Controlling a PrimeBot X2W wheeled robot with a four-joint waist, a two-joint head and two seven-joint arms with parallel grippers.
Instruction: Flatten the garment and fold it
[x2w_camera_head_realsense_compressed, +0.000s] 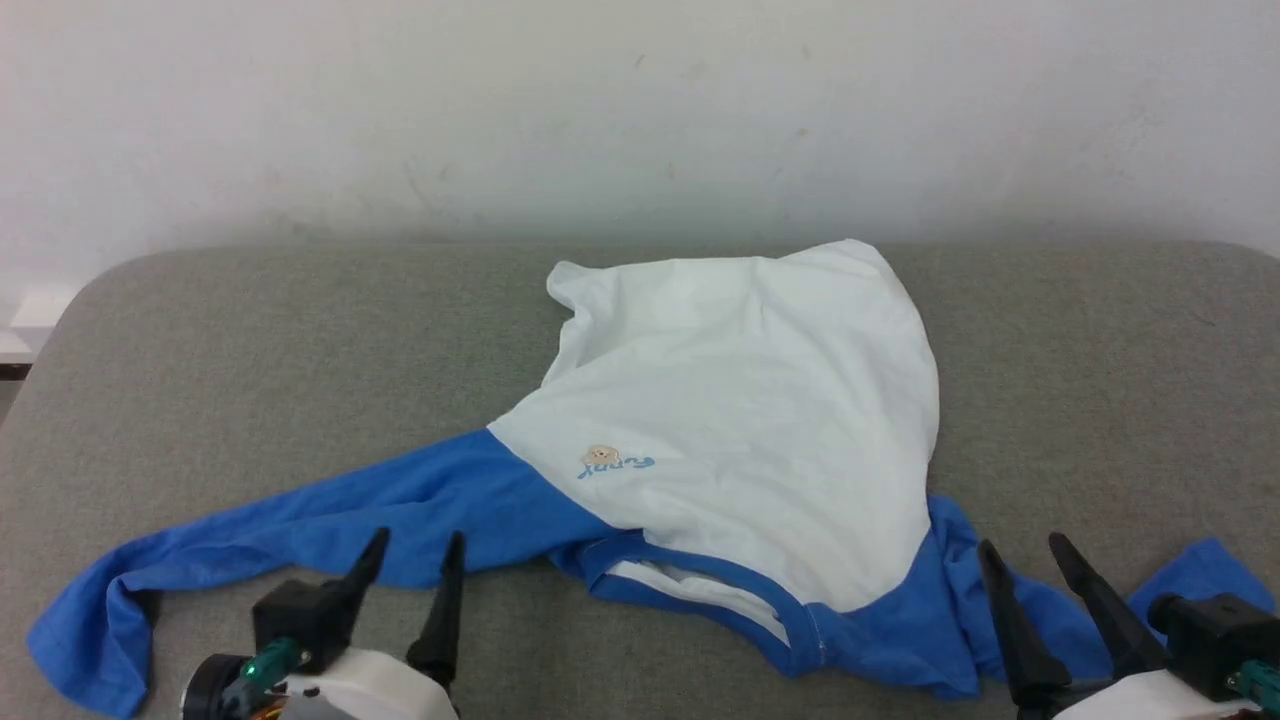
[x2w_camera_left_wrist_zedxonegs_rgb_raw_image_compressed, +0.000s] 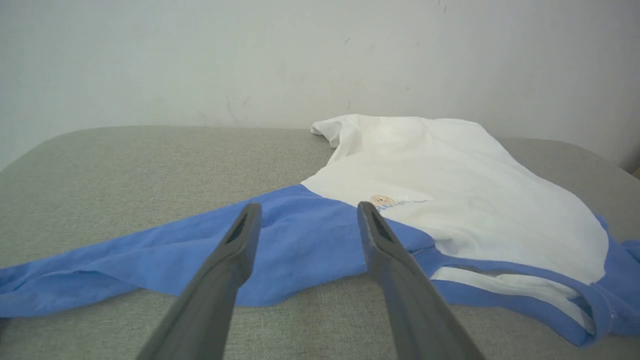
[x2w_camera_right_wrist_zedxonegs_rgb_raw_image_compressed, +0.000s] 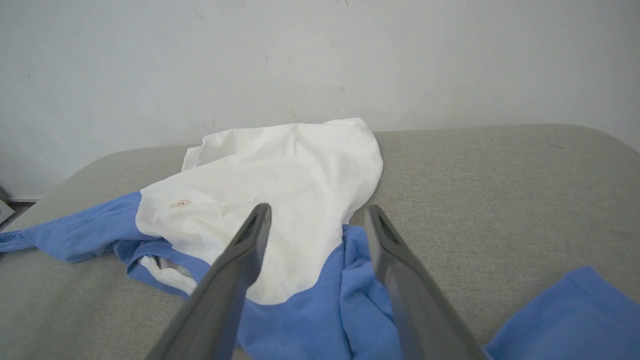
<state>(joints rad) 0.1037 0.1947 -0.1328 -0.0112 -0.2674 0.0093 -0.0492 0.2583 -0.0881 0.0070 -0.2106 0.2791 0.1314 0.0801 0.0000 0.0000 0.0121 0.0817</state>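
With left end effector and right end effector both released, pinch the garment, bunched near-centre on the desk, by its blue shoulders; draw apart left and right, evenly.

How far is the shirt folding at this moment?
Done: the garment lies on the grey surface, one sleeve stretched out. In hand: nothing; left end effector and right end effector are open, empty. Left: white body and other sleeve are bunched; flattening, every fold.
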